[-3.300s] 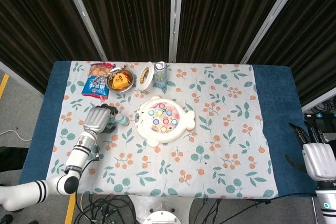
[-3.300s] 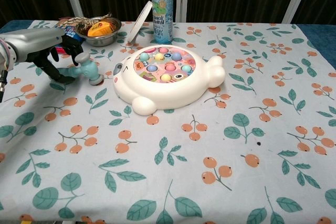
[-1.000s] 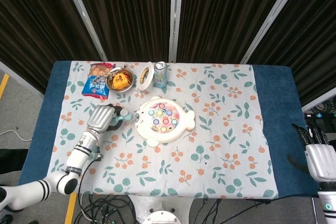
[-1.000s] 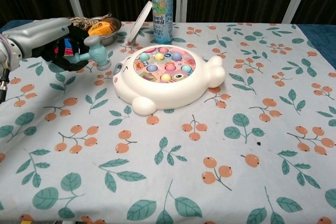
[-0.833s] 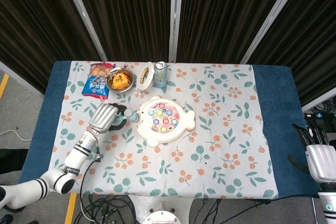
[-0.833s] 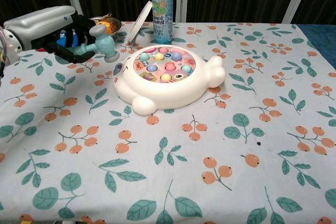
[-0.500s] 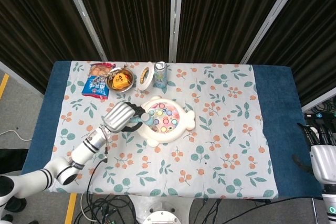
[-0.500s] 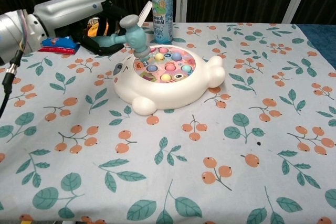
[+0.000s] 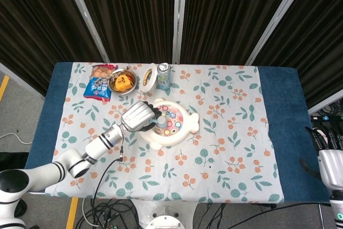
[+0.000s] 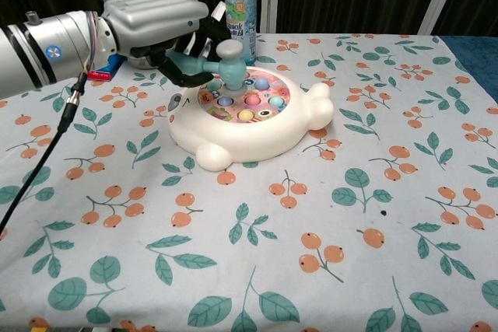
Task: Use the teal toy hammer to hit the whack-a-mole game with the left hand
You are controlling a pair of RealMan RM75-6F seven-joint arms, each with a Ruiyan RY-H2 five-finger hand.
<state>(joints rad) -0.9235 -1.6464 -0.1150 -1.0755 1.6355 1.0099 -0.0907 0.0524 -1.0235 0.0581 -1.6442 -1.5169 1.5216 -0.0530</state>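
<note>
Covering the table (image 9: 278,132), a leaf-and-berry cloth (image 10: 373,192); dark curtains (image 9: 225,14) behind.

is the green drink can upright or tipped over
Upright. The drink can stands on its base behind the whack-a-mole game, its top rim level.

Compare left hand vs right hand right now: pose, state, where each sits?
The left hand grips the teal toy hammer over the whack-a-mole game; the right hand holds nothing. The left hand is over the floral cloth mid-table; the right hand sits off the table's right edge. The left hand's fingers curl round the handle; how the right hand's lie is unclear. Both have pale shells and dark fingers.
</note>
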